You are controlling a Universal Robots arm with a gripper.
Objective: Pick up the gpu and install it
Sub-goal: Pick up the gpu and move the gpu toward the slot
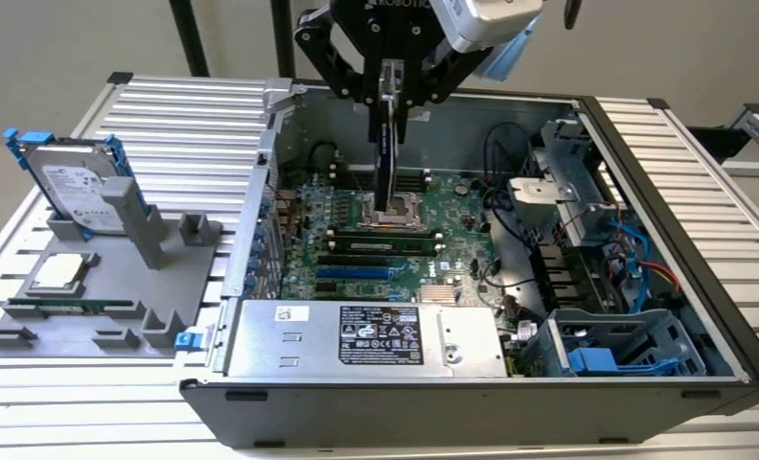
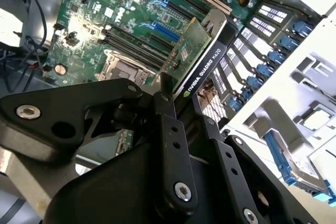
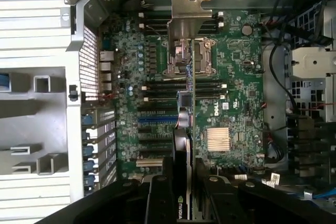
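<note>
robot arm at work over an open computer case [image 1: 482,407] on the ribbed bench [image 1: 85,426]. at twelve o'clock in the exterior view the claw [image 1: 390,96] is clamped on the gpu [image 1: 389,158], pinching the middle of the card so that it hangs edge-on and roughly level over the case. the card's cooler end sits over the middle of the motherboard [image 1: 463,206], about where the cpu socket [image 1: 393,213] lies; whether it touches the board cannot be told. in the first wrist view the silver bracket [image 3: 190,9] is the far end of the gpu [image 3: 192,77], and in the second wrist view the black fingers [image 2: 167,109] close on the card [image 2: 195,45] by its black cooler. the card is in no slot; the blue expansion slot [image 1: 354,271] lies toward six o'clock of it. at nine o'clock, well apart, a hard drive [image 1: 80,182] stands in a grey holder [image 1: 162,259].

the risk, as it looks: the cooler end hangs over the socket, so a descent here could strike the socket or nearby parts. the grip is on the middle only, so the card could swing or slip. tilted off the slot's line, its edge could jam rather than seat. the black cables [image 1: 494,153] at two o'clock could snag it.
</note>
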